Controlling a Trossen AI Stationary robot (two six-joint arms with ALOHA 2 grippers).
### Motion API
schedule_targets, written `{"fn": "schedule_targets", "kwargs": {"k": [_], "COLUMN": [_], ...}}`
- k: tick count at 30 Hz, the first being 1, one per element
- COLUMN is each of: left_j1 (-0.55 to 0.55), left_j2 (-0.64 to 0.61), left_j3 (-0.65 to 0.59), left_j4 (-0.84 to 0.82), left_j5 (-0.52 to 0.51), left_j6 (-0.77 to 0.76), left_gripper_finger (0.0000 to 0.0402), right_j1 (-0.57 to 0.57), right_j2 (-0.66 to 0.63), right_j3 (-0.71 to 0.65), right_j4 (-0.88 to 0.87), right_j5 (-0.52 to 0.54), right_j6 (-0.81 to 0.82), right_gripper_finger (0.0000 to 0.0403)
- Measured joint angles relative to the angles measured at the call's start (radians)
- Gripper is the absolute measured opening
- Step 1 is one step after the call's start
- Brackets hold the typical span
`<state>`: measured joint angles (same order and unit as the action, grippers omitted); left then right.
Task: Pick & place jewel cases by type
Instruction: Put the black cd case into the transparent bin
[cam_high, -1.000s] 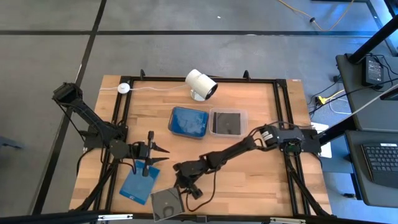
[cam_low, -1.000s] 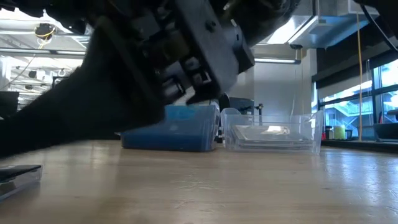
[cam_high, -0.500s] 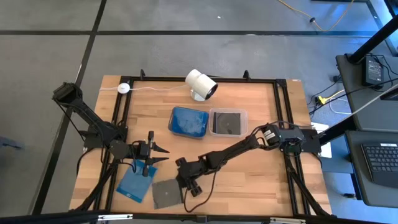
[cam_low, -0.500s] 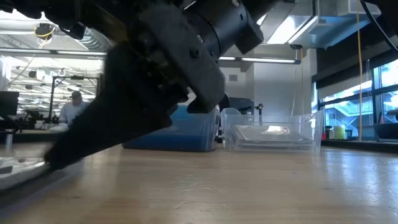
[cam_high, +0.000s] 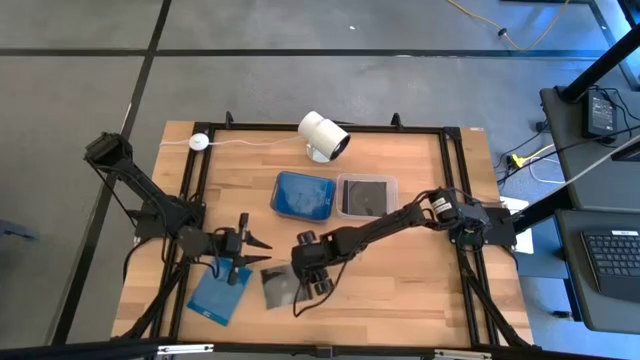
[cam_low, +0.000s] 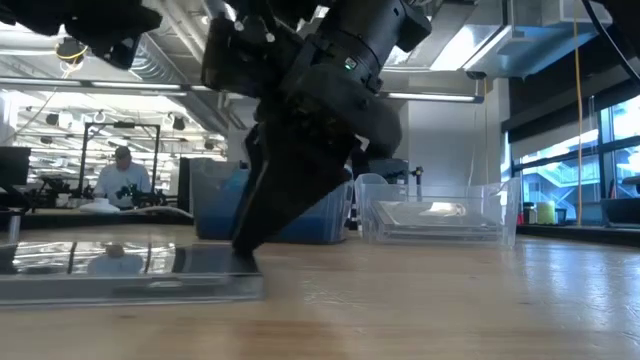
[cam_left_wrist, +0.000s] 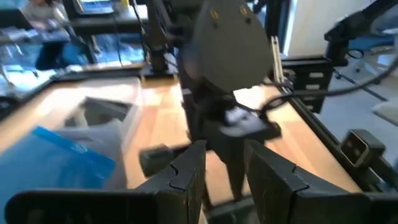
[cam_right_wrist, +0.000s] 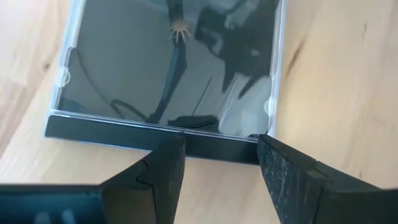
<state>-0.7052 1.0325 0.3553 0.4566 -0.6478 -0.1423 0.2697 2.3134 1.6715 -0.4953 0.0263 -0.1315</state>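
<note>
A dark grey jewel case (cam_high: 279, 288) (cam_low: 120, 274) lies flat on the table near its near-left part, with a disc showing under the clear lid (cam_right_wrist: 168, 68). My right gripper (cam_high: 303, 276) (cam_right_wrist: 221, 152) is open and stands at that case's black spine edge. A translucent blue jewel case (cam_high: 217, 299) lies flat to the left of it. My left gripper (cam_high: 262, 255) (cam_left_wrist: 224, 171) hovers open well above the blue case's far corner, pointing toward the right arm and touching nothing. My right gripper touches the dark case at its black spine edge (cam_right_wrist: 211, 144). Both open fingertips (cam_right_wrist: 166, 157) come down on it slanting from above, side by side along the edge, not pinching it. In the low view one finger (cam_low: 270, 190) meets the case's end. The case stays flat on the table.
A blue tub (cam_high: 303, 195) holding blue cases and a clear tub (cam_high: 367, 195) holding a dark case sit side by side at mid table. A white cylindrical camera (cam_high: 323, 135) stands at the far edge. Black frame rails (cam_high: 455, 180) run along the table's sides. A person shows far off (cam_low: 120, 170).
My right gripper has moved from the near edge toward the far edge and a little to the right. The dark case has slid along the table with it, away from the near edge toward the middle, turning somewhat as it went. The blue case has not moved.
</note>
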Motion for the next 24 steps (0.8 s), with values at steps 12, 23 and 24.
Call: {"fn": "schedule_targets", "kwargs": {"k": [12,23,24], "left_j1": [0.000,0.001,0.001], "left_j2": [0.070,0.153,0.159], "left_j3": [0.000,0.000,0.000], "left_j4": [-0.206,-0.191,-0.192], "left_j5": [0.174,0.034,0.017], "left_j6": [-0.162,-0.159,-0.159], "left_gripper_finger": [0.0107,0.0107,0.0107], "right_j1": [-0.038,-0.057,-0.056], "right_j2": [-0.007,-0.068,-0.078], "right_j3": [0.005,-0.009,-0.010], "right_j4": [-0.129,-0.194,-0.193], "right_j5": [-0.006,0.011,0.016], "right_j6": [0.049,0.017,0.015], "right_gripper_finger": [0.0204,0.0204,0.0204]}}
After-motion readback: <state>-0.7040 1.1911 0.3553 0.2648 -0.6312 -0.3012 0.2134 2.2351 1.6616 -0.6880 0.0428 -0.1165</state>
